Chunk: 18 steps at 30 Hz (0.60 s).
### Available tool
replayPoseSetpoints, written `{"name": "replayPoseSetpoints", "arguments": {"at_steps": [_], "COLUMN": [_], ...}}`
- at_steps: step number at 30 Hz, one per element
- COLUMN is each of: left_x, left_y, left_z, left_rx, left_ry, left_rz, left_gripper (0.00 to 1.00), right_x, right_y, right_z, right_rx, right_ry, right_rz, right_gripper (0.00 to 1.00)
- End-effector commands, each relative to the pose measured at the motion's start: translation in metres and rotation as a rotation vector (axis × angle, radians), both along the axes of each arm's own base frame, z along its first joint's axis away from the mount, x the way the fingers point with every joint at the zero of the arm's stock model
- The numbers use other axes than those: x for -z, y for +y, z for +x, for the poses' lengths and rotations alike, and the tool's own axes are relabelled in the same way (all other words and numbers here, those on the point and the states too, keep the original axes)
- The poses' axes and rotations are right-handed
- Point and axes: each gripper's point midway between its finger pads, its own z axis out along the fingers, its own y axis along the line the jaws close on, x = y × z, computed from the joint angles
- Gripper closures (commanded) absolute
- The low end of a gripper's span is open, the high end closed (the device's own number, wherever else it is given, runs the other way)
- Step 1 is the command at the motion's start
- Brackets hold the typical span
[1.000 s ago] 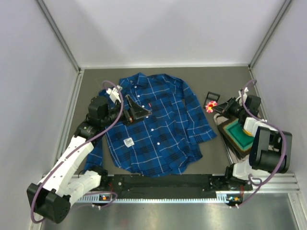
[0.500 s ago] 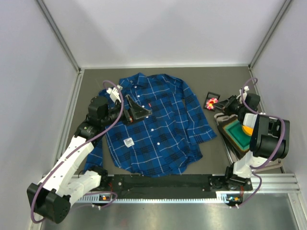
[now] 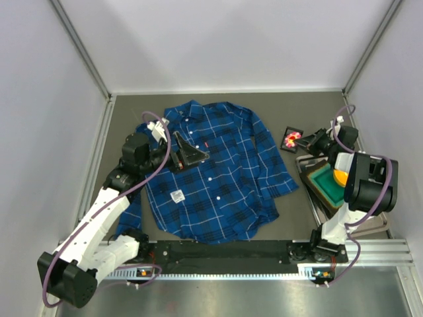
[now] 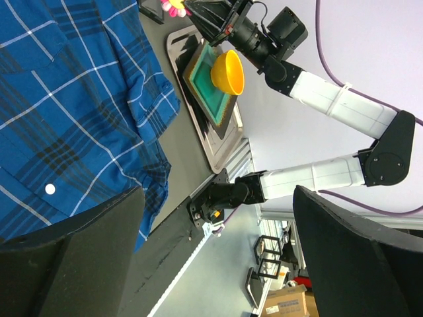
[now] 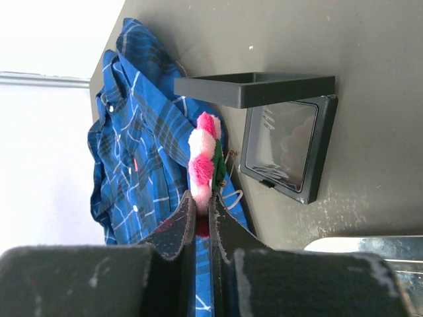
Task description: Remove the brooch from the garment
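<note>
The brooch (image 5: 203, 158), a pink and red flower-like pin, is clamped between my right gripper's (image 5: 201, 198) fingers, off the garment. It hangs just beside and above a small open black box (image 5: 284, 148) on the mat. In the top view the brooch (image 3: 291, 138) is right of the shirt's sleeve, with the right gripper (image 3: 301, 141) behind it. The blue plaid garment (image 3: 211, 175) lies flat. My left gripper (image 3: 188, 153) hovers open above the shirt's chest near the collar, holding nothing. The brooch also shows in the left wrist view (image 4: 173, 6).
A metal tray (image 3: 316, 198) at the right holds a green-rimmed block (image 3: 325, 186) and an orange bowl (image 3: 339, 177). A white printed tag (image 3: 177, 195) lies on the shirt. White walls enclose the mat on three sides.
My right gripper has carried the brooch a little farther from the bases, over the black box, and the arm has swung back. The left arm has not moved.
</note>
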Motion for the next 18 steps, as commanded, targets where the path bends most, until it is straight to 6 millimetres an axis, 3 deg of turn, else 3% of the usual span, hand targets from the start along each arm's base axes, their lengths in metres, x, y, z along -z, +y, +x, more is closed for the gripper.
{"name": "replayPoseSetpoints", "arguments": {"at_steps": [1, 18], "left_x": [-0.008, -0.009], "left_y": [-0.002, -0.001], "left_z": [0.002, -0.001], "left_rx": [0.025, 0.025], "left_ry": [-0.057, -0.062], "left_rz": [-0.017, -0.018], "left_gripper": [0.02, 0.02], "right_x": [-0.009, 0.000], "right_y": [-0.010, -0.001], "right_z": [0.014, 0.027], "right_rx": [0.008, -0.013], "right_ry": [-0.049, -0.029], "right_rz": [-0.027, -0.055], "right_gripper": [1.00, 0.94]}}
